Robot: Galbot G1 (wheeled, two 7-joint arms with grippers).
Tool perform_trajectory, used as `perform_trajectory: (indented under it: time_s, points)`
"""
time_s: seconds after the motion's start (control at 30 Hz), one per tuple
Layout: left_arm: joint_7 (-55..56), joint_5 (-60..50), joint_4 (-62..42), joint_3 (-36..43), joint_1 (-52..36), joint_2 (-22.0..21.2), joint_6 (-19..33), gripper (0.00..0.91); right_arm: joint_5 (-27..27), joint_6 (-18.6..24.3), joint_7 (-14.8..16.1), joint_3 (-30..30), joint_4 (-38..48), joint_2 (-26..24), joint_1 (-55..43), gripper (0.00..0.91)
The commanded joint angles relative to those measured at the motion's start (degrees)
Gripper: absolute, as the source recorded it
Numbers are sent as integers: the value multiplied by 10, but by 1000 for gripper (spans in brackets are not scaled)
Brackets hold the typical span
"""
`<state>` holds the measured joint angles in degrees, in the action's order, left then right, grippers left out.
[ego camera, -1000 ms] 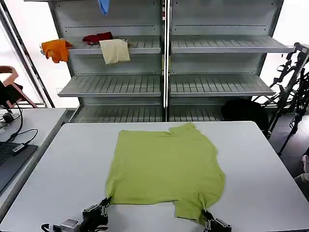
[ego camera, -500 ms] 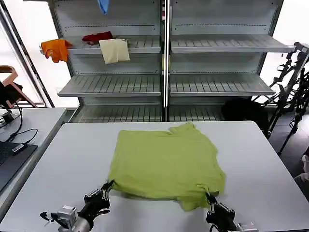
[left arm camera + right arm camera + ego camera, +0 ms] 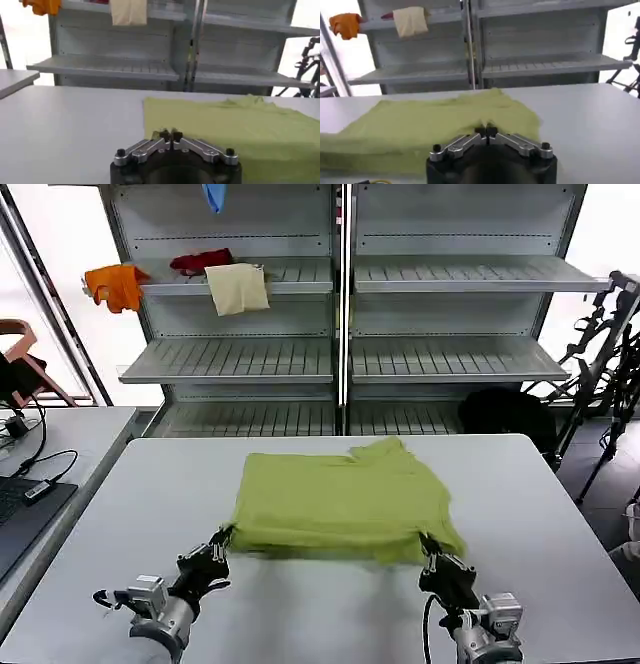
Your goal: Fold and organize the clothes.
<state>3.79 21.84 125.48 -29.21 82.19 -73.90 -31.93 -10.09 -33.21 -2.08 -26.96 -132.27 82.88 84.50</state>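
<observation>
The lime-green T-shirt (image 3: pixel 340 502) lies on the white table (image 3: pixel 120 524), its near side edge lifted off the surface and carried toward the far side. My left gripper (image 3: pixel 224 536) is shut on the hem's near corner. My right gripper (image 3: pixel 428 546) is shut on the near side edge by the sleeve. In the left wrist view the left gripper (image 3: pixel 170 135) pinches the edge of the shirt (image 3: pixel 240 130). Seen from the right wrist, the right gripper (image 3: pixel 485 131) pinches the shirt (image 3: pixel 430 127) the same way. The collar points to the right.
Grey metal shelving (image 3: pixel 340 294) stands behind the table, holding an orange garment (image 3: pixel 115 286), a red one (image 3: pixel 200 260) and a cream one (image 3: pixel 237 288); a blue cloth (image 3: pixel 214 196) hangs above. A side desk with a laptop (image 3: pixel 25 514) is at left. A black bag (image 3: pixel 505 416) sits behind the table.
Both grippers have lifted the near side edge and carried it away from me toward the far side edge. The shirt's visible width on the table has shortened.
</observation>
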Motion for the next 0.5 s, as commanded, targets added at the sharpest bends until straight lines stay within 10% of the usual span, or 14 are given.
perform_trajectory:
  time_s: [0.03, 0.5]
  points:
    - [-14, -28, -26, 13, -32, -7, -8, 0, 8, -1, 8, 7, 47, 4, -62, 0]
    - [-4, -52, -64, 23, -65, -16, 1, 0, 23, 0, 12, 4, 104, 8, -109, 0]
